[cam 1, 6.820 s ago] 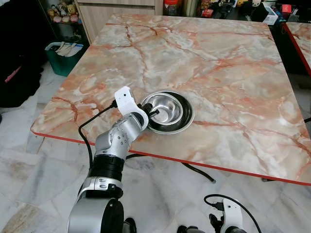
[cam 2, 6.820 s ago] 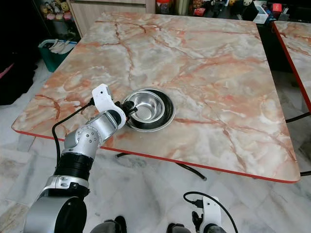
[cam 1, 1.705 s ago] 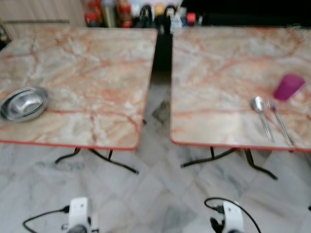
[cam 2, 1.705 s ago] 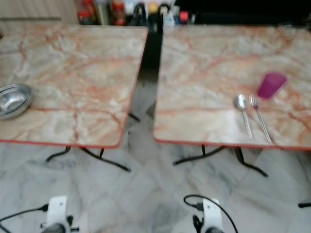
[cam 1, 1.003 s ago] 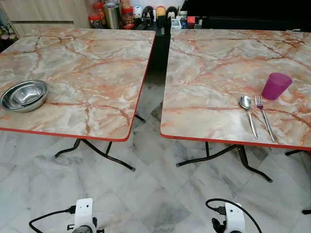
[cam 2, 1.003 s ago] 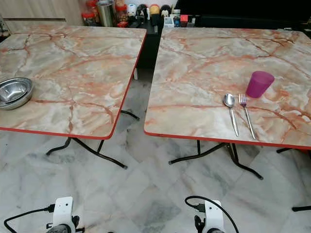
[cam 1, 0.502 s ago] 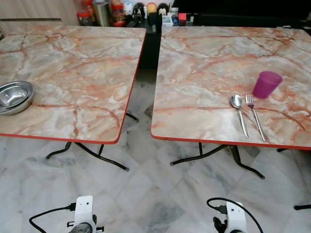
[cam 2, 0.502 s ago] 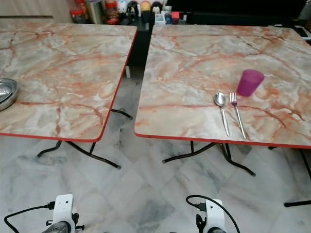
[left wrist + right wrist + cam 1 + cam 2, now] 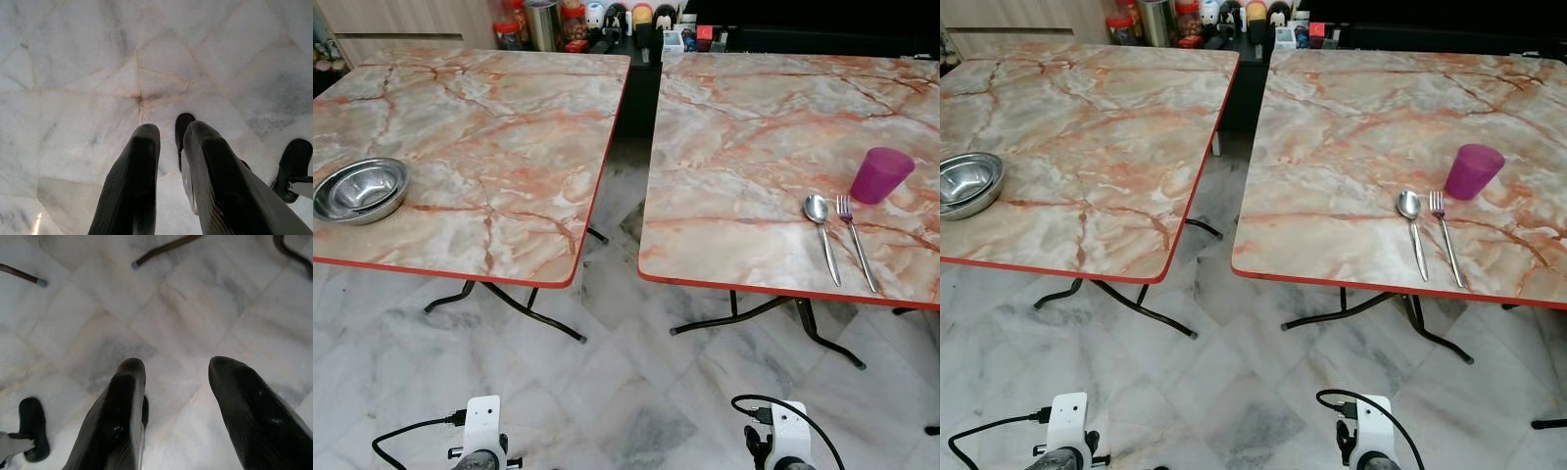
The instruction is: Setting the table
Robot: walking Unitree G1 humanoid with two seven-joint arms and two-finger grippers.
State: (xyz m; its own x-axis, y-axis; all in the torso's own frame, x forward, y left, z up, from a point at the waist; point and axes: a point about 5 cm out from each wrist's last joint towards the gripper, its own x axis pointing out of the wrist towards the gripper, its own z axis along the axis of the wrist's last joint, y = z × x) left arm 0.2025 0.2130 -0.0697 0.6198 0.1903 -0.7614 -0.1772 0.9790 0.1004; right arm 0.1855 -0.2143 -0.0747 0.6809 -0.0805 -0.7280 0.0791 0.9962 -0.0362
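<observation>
Both arms hang idle over the floor: your left gripper (image 9: pixel 168 147) is nearly closed and empty, your right gripper (image 9: pixel 178 382) wide apart and empty. The bowls (image 9: pixel 360 189) wait on the left bench (image 9: pixel 509 127), while the cup (image 9: pixel 881 174), spoon (image 9: pixel 820 227) and fork (image 9: pixel 856 240) lie on the right bench (image 9: pixel 754 127).

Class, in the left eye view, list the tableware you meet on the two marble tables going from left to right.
steel bowls → spoon → fork → purple cup
</observation>
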